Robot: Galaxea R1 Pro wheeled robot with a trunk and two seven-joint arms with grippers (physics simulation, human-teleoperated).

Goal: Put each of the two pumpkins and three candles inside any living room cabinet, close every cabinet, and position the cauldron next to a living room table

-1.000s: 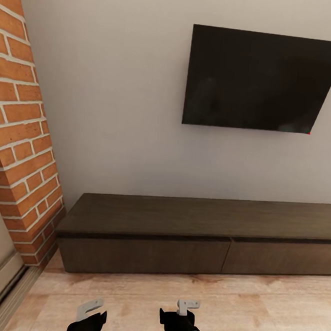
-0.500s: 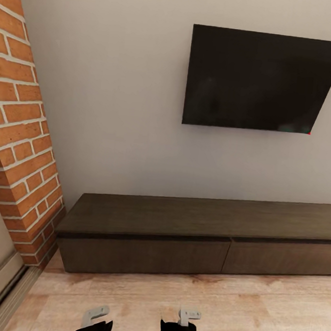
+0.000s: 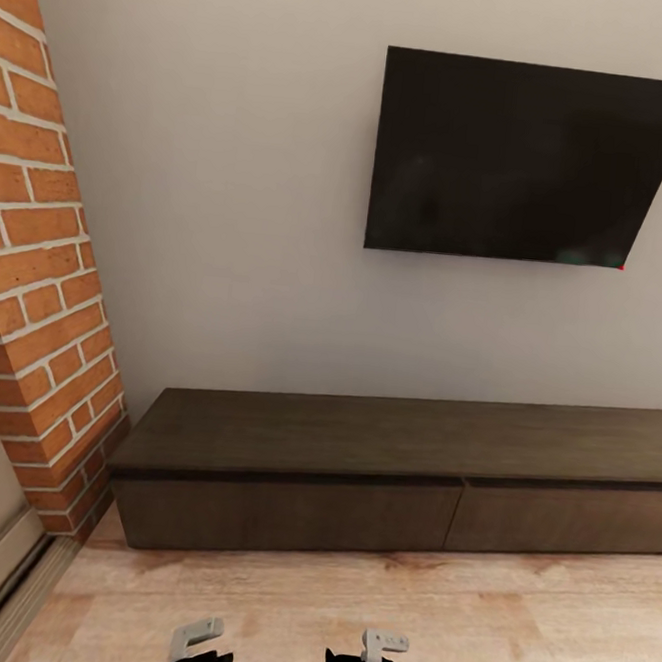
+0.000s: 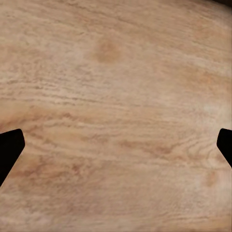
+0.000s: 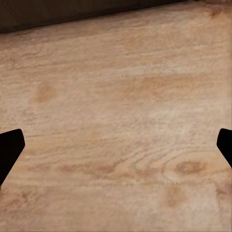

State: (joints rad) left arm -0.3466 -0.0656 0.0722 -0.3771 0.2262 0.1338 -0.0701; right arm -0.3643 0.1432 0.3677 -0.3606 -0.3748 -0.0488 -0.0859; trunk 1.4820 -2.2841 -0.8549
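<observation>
Our left gripper [image 4: 116, 145] and right gripper [image 5: 116, 145] spread wide, empty, over pale wood floor [image 3: 506, 627], long dark brown wood cabinet [image 3: 285, 513] closed ahead of us

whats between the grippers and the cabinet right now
Bare wooden floor lies between the left gripper, the right gripper and the closed cabinet, seen in the head view.
</observation>
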